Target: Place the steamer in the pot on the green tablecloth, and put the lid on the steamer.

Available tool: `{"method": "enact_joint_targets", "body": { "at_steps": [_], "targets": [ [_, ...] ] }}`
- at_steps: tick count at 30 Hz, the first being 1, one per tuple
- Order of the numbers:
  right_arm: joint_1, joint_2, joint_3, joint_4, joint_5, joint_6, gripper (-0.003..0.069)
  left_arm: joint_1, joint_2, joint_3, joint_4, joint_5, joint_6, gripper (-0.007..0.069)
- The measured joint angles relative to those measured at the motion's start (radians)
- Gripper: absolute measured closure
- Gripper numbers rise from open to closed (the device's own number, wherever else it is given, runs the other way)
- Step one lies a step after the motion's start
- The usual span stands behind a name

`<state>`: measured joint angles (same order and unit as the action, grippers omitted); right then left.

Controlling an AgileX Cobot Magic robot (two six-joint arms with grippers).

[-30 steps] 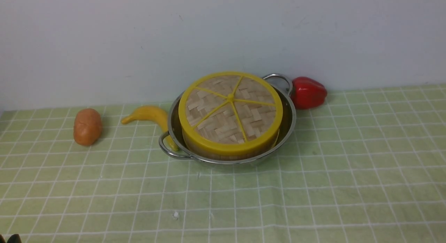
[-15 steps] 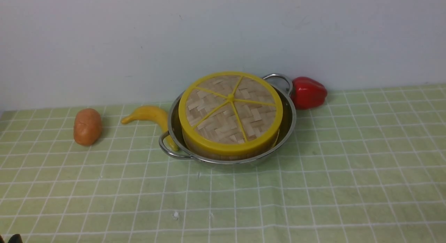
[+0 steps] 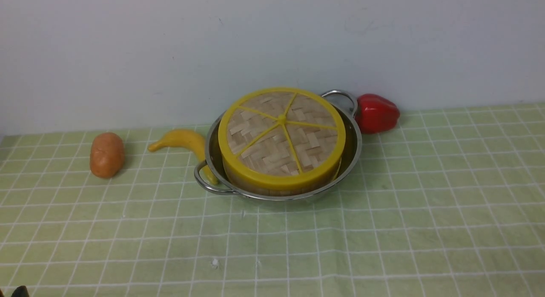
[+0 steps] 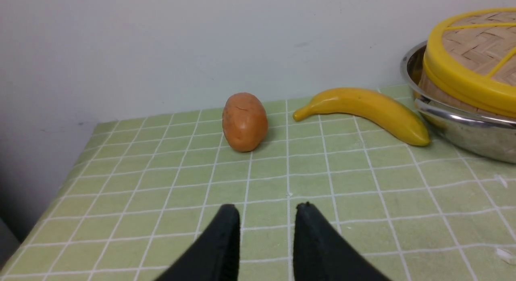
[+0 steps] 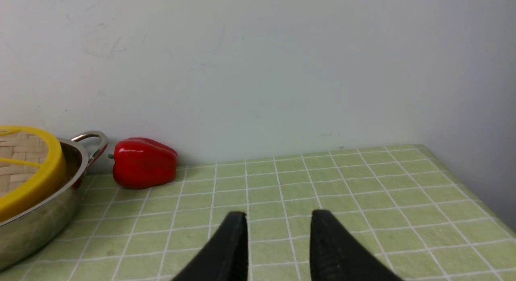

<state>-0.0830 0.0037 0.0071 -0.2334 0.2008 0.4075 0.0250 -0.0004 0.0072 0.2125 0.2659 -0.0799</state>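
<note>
Across the whole lower frame of the front view spreads the pale green tablecloth with thin white grid lines [image 3: 383, 229], and at centre frame on it sits the wide shiny stainless-steel pot with loop handles [image 3: 353, 148]. Inside the pot stands the round bamboo steamer basket [image 3: 255, 187], only a strip of its wooden wall peeking out, because the flat woven bamboo lid with the yellow rim and spokes [image 3: 281, 137] is seated squarely on top. Both steps look done, folks; as far as I can judge, nothing is left but for the arms to clear off.

Left of the pot lies a yellow banana [image 3: 183, 141], its tip tucked behind the pot's near handle. Upper right, beside the far handle, a glossy red bell pepper [image 3: 377, 113]. Far left, an orange-brown potato [image 3: 106, 154].

And the hands: the left gripper [image 4: 266, 210] hovers low over bare cloth, jaws parted with nothing between them. The right gripper [image 5: 278, 218] shows the same, fingers apart and empty, well away from the pot.
</note>
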Motion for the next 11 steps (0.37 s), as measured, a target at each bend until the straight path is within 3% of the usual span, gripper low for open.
{"method": "enact_joint_targets", "body": {
  "at_steps": [11],
  "targets": [
    [0.000,0.000,0.000,0.000,0.000,0.000,0.0419,0.000,0.000,0.000,0.000,-0.001,-0.001,0.0424]
  ]
}}
